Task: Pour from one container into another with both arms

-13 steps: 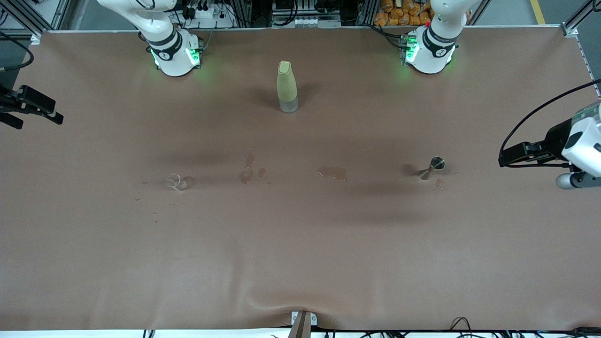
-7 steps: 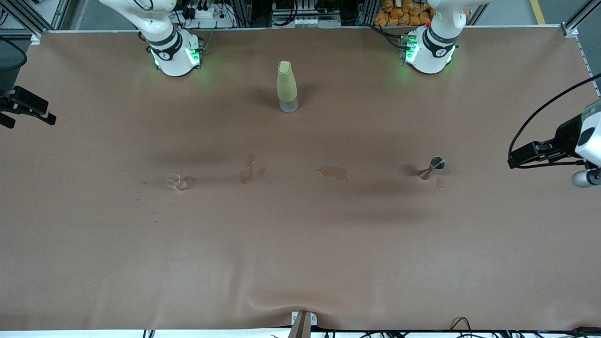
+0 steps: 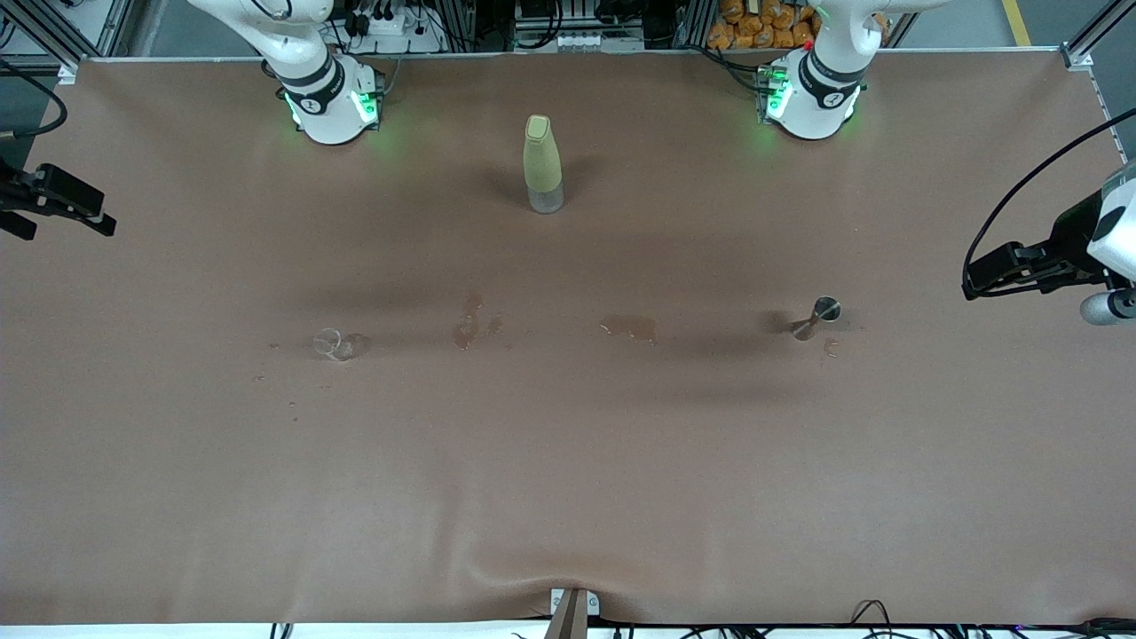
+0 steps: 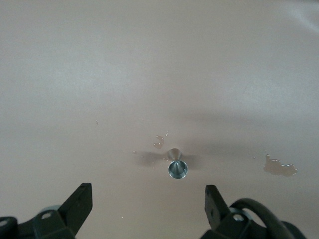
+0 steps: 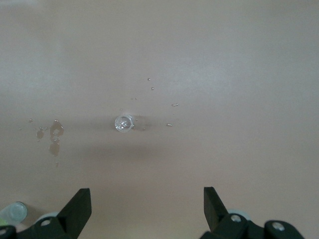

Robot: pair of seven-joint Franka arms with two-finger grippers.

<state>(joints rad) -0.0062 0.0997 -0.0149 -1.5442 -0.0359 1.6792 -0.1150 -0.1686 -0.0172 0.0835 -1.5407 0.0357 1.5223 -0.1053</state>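
An olive-green bottle (image 3: 543,164) with a clear base stands upright between the two arm bases. A small clear glass (image 3: 333,343) (image 5: 123,123) sits toward the right arm's end of the table. A metal jigger (image 3: 816,318) (image 4: 177,168) stands toward the left arm's end. My left gripper (image 3: 994,273) (image 4: 147,201) hangs open and empty high above the table's edge at its own end, apart from the jigger. My right gripper (image 3: 67,202) (image 5: 146,201) hangs open and empty high above the edge at its end, apart from the glass.
Wet spill marks stain the brown cloth (image 3: 568,461) between the glass and the jigger, one patch (image 3: 468,324) nearer the glass and another patch (image 3: 630,327) (image 4: 280,167) nearer the jigger. Small droplets lie round both vessels. The bottle's clear base shows at a corner of the right wrist view.
The left gripper has drifted outward toward its end of the table and toward the bases. The right gripper moved outward, then came back a little. Bottle, glass and jigger have not moved.
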